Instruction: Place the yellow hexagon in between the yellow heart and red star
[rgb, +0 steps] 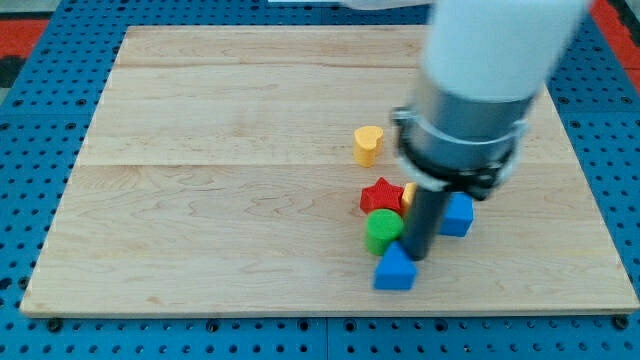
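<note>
A pale wooden board (250, 150) with visible grain lies on blue pegboard (30, 120). Taking the red star (381, 195) as landmark: the smooth yellow heart (368, 144) sits apart toward the view's top, slightly left. A green rounded block (382, 230) touches the star from below, and a blue triangular block (395, 270) lies lower still. Just right of the star, a sliver of the yellow hexagon (408, 193) peeks out, mostly hidden by the dark rod. My tip (415, 256), a plain rod with nothing clamped, rests below the hexagon, beside the green block. A blue block (457, 214) sits farther right, its shape unclear.
</note>
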